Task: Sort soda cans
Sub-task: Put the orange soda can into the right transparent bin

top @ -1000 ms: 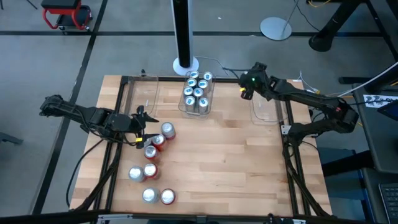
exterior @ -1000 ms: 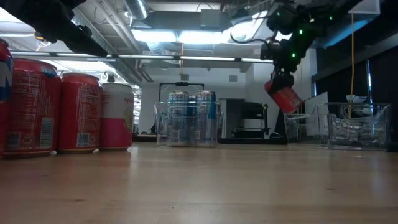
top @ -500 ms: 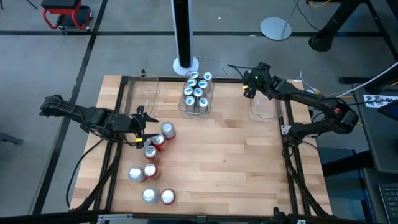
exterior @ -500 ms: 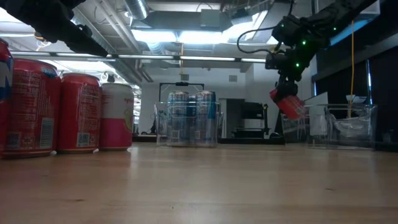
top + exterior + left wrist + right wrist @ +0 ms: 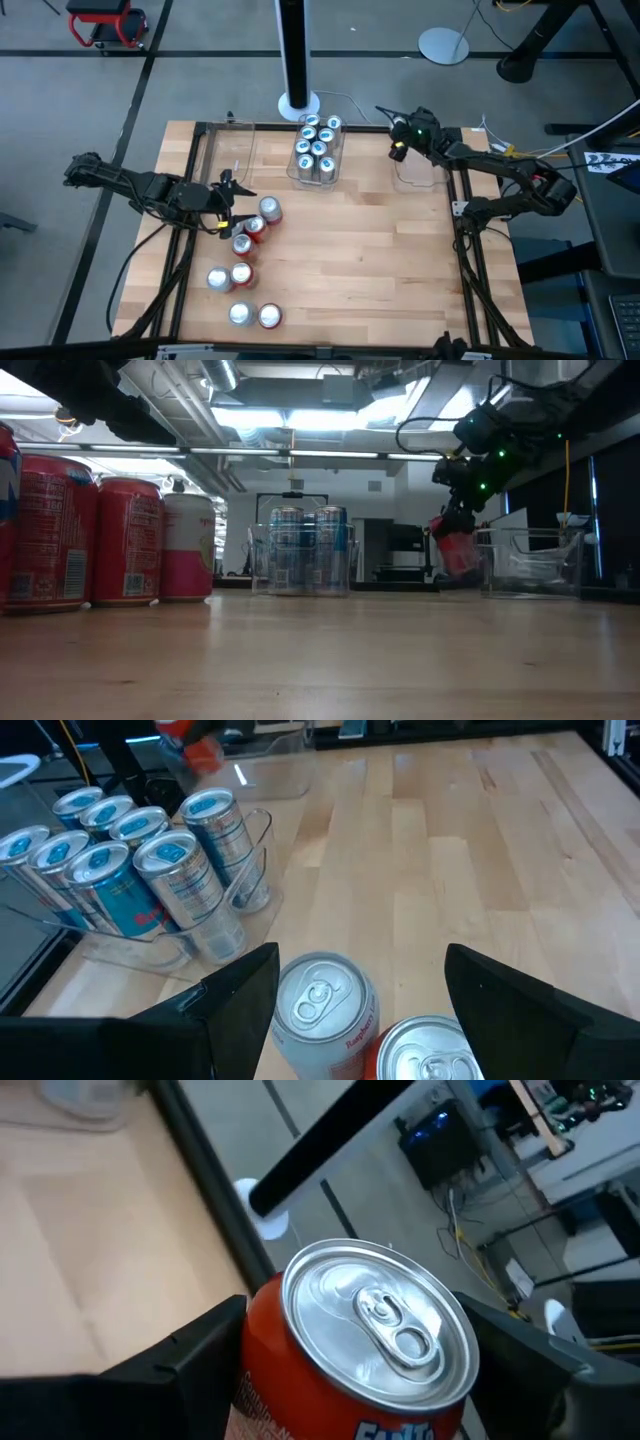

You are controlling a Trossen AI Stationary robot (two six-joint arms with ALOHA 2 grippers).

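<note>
The right tool, grasping 1 red can, should lower it upright into the clear bin; the left tool waits released.

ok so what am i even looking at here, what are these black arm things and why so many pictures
It is a two-armed robot sorting soda cans on a wooden table. One camera looks straight down, one sits at table height, and one rides on each wrist. The right gripper holds a red can in the air beside the clear right bin. The left gripper hangs open over the loose cans on the left. The middle bin is already full of blue cans.
</note>
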